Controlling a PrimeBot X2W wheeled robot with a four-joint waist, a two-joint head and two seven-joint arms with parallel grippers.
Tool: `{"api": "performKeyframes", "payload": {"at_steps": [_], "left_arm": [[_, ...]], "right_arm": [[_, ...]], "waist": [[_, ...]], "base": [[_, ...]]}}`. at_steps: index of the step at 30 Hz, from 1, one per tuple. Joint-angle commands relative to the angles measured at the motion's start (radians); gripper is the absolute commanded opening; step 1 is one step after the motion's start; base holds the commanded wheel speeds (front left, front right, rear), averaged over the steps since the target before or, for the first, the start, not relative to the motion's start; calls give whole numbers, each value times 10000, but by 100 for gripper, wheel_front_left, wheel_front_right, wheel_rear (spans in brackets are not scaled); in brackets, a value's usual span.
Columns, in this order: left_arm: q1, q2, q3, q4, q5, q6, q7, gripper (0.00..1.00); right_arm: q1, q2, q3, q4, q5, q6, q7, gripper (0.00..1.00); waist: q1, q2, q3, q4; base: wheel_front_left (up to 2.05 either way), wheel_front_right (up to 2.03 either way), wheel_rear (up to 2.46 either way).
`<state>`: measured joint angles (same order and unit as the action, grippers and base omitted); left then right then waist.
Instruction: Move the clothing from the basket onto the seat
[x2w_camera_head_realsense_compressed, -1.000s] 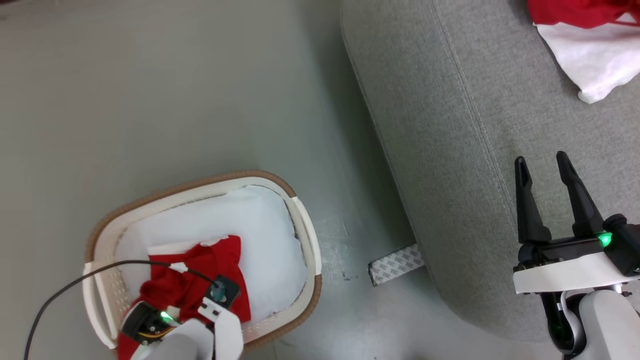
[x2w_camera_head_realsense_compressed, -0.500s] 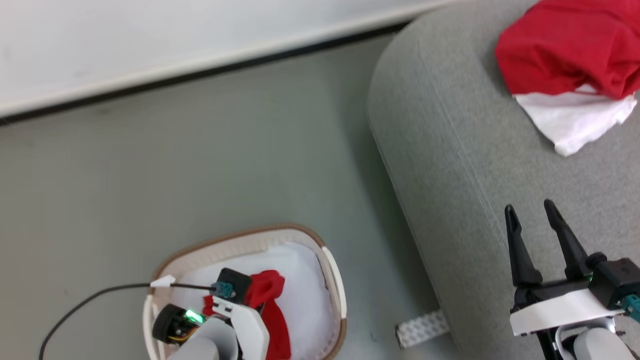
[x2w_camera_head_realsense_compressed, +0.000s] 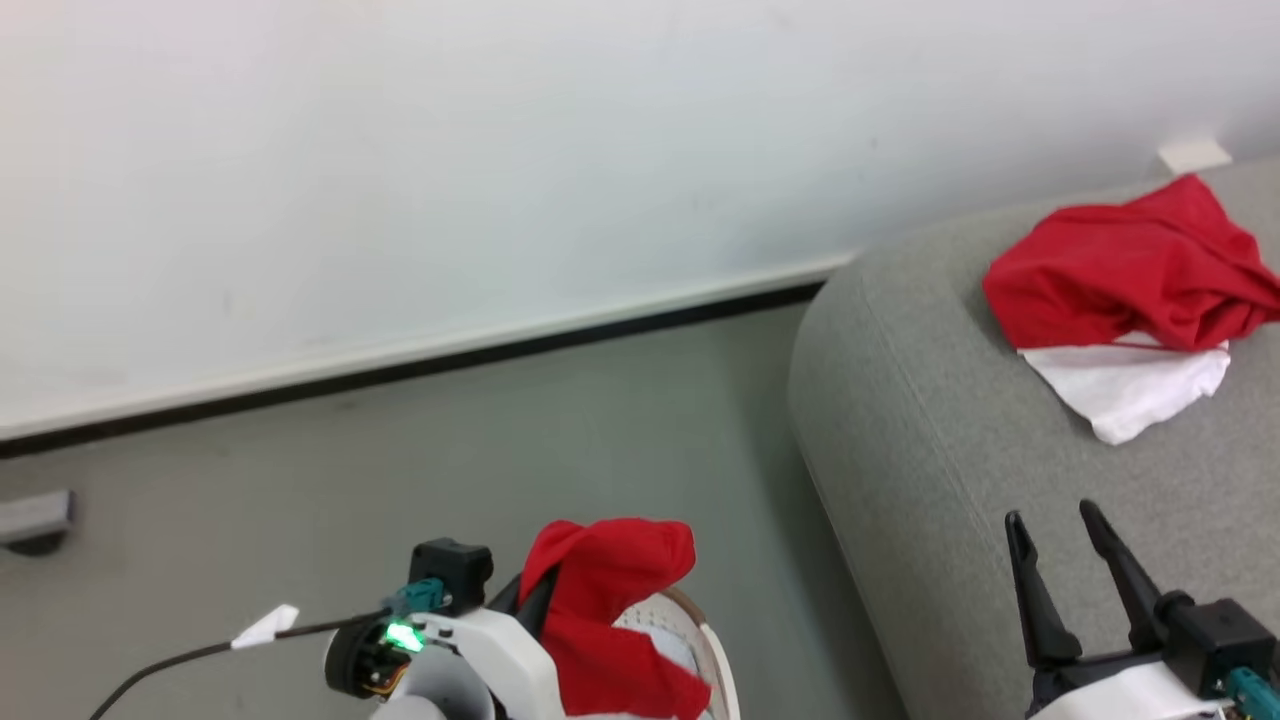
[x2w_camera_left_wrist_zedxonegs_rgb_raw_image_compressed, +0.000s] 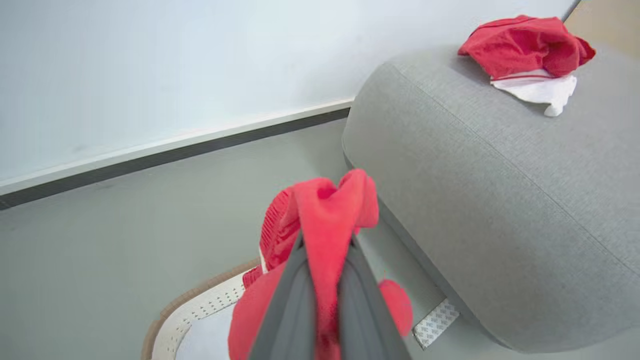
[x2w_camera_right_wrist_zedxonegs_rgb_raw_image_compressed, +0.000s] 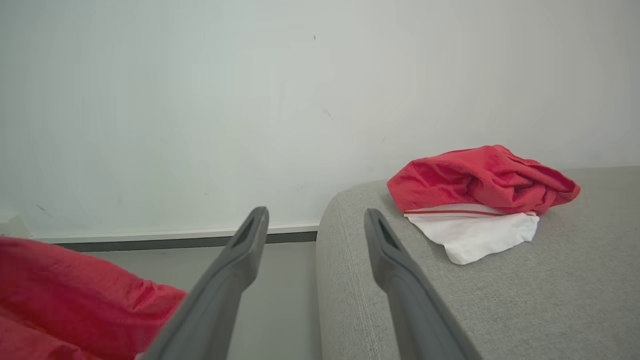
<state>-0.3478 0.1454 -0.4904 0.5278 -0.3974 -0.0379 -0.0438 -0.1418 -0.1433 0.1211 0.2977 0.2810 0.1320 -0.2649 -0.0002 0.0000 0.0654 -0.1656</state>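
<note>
My left gripper (x2w_camera_head_realsense_compressed: 548, 598) is shut on a red garment (x2w_camera_head_realsense_compressed: 610, 600), which hangs bunched over the basket (x2w_camera_head_realsense_compressed: 718, 665); little more than the basket's cream rim shows at the bottom of the head view. In the left wrist view the fingers (x2w_camera_left_wrist_zedxonegs_rgb_raw_image_compressed: 295, 300) pinch the red cloth (x2w_camera_left_wrist_zedxonegs_rgb_raw_image_compressed: 325, 210) above the basket's holed rim (x2w_camera_left_wrist_zedxonegs_rgb_raw_image_compressed: 200, 310). My right gripper (x2w_camera_head_realsense_compressed: 1050, 515) hovers open over the front of the grey seat (x2w_camera_head_realsense_compressed: 950, 480), nothing between its fingers. A second red garment with a white panel (x2w_camera_head_realsense_compressed: 1120, 270) lies on the seat's far end.
A white wall with a dark baseboard (x2w_camera_head_realsense_compressed: 500, 350) runs behind the grey-green floor (x2w_camera_head_realsense_compressed: 300, 500). A patterned strip (x2w_camera_left_wrist_zedxonegs_rgb_raw_image_compressed: 435, 322) lies on the floor at the seat's foot. A grey object (x2w_camera_head_realsense_compressed: 35, 515) sits at the left edge. A cable with a white tag (x2w_camera_head_realsense_compressed: 262, 628) trails from my left wrist.
The head camera has tilted up, bringing the wall into view. My left gripper has lifted the red garment up out of the basket. The right gripper stays open.
</note>
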Motion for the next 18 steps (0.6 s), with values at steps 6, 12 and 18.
{"api": "performKeyframes", "payload": {"at_steps": [6, 12, 18], "left_arm": [[707, 452, 220, -1999, -241, 391, 413, 0], [1166, 851, 489, -3665, -328, 760, 764, 0], [1500, 1151, 783, -4417, -373, 1093, 872, 0]], "right_arm": [[474, -71, 194, -50, -94, -26, 9, 100], [818, -312, 445, -204, 123, -26, 9, 100], [1137, -487, 539, -236, 176, -26, 9, 100]], "waist": [[2, 0, -785, 318], [2, 0, -1025, 384], [2, 0, -1233, 379]], "base": [[0, 0, 0], [0, 0, 0], [0, 0, 0]]}}
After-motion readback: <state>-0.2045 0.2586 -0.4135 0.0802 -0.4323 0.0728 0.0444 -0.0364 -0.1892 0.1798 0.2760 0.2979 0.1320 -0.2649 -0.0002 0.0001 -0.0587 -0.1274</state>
